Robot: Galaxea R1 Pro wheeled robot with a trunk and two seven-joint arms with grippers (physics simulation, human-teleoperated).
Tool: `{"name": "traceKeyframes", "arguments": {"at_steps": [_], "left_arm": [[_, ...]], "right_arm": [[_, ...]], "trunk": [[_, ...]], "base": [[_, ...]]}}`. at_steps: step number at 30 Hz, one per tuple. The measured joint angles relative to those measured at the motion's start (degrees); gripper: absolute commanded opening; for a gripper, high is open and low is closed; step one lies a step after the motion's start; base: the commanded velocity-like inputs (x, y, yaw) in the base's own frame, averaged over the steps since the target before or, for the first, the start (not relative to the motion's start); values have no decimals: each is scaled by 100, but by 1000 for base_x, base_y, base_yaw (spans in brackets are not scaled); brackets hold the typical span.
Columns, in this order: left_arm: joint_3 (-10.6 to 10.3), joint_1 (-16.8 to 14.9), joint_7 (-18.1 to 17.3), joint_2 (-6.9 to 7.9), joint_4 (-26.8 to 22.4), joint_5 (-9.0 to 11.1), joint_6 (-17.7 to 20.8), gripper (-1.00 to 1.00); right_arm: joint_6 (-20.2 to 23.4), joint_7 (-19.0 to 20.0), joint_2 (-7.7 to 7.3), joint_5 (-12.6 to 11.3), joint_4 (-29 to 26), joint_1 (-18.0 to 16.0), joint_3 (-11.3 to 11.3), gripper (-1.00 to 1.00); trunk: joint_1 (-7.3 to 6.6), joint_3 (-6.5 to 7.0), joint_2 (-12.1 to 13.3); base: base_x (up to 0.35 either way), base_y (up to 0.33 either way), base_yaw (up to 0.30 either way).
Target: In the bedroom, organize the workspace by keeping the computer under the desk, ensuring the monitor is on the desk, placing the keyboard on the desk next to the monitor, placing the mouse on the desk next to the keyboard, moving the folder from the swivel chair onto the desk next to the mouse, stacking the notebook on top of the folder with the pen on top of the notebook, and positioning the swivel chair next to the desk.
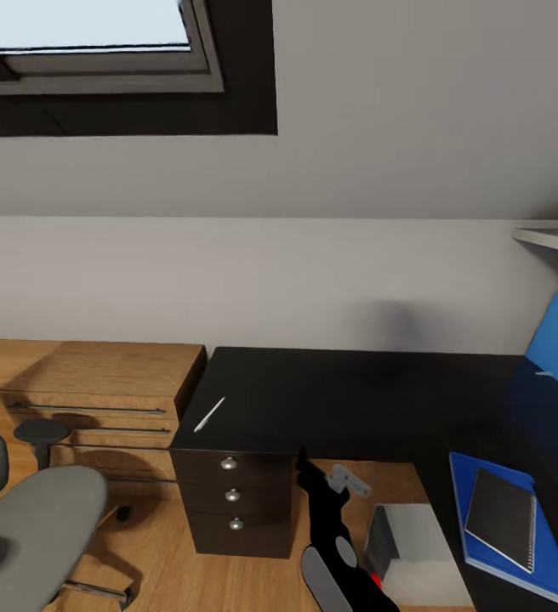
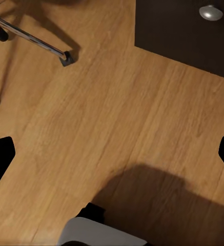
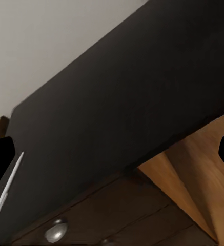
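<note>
We judge the step in hand to be the pen: the notebook [image 1: 502,507] already lies on the folder [image 1: 483,544], which rests on the right wing of the desk [image 1: 355,399], while the pen [image 1: 209,414] lies alone on the desk's left end, just above the drawers [image 1: 232,495] and near the top's front corner. In the head view our right arm [image 1: 330,527] rises below the desk's front edge, beside the drawer block, its gripper [image 1: 300,459] close under the desk's lip and well short of the pen. The right wrist view looks up along the black top; the pen [image 3: 7,185] shows there near one dark fingertip [image 3: 0,159], and the two tips sit far apart at opposite edges of the picture, so we read that pincer as wide and empty. The left wrist view faces the wooden floor [image 2: 117,113], a chair spoke with its caster [image 2: 65,58] and a drawer knob [image 2: 210,11]; its tips are likewise spread wide, holding nothing. The swivel chair [image 1: 32,518] stands left of the drawers, and the computer [image 1: 415,544] sits in the knee space under the desk. The next move, as we see it, calls for raising the right gripper over the desktop, carrying it left above the pen, turning the fingers across the thin shaft and closing low; so slim a stick could roll or slip from the pads.
</note>
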Motion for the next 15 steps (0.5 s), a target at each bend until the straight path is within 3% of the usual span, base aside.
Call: {"name": "traceKeyframes", "arguments": {"at_steps": [5, 15], "left_arm": [[5, 0, 0, 0, 0, 0, 0, 100], [6, 0, 0, 0, 0, 0, -9, 100]], "right_arm": [[24, 133, 0, -1, -12, 1, 228, 100], [3, 172, 0, 7, -44, 1, 267, 100]], "trunk": [[-67, 55, 122], [-67, 55, 122]], "base": [[0, 0, 6], [1, 2, 0]]}}
